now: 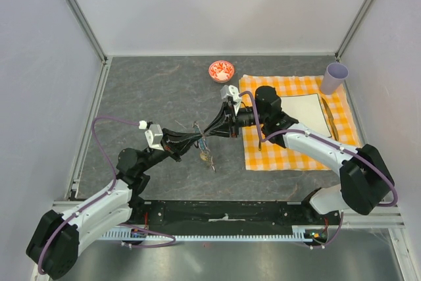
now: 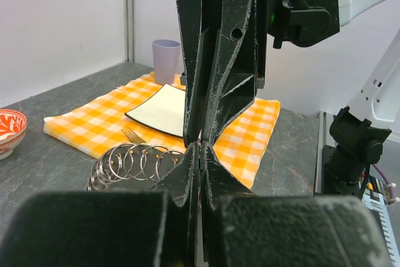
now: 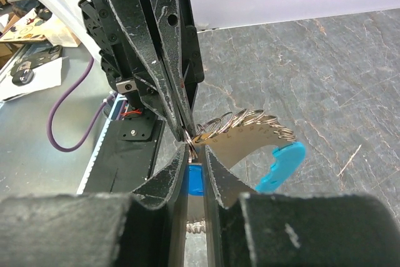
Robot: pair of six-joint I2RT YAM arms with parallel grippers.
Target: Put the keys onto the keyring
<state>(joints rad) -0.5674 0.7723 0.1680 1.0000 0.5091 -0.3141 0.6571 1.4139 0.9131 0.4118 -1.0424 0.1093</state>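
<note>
gripping the keyring (image 3: 281, 164) together, left gripper (image 2: 200, 149) meets right gripper (image 3: 195, 156).

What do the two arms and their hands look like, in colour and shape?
The left arm and the right arm have white shells between black joints, and a thin purple cable loops along each. The left hand and the right hand are black, with tapered fingers scuffed pale at the edges.

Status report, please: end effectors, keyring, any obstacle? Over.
Left end effector shut on the keyring. Right end effector shut on a blue piece, probably a key head. Both meet nose to nose. No obstacle seen.
</note>
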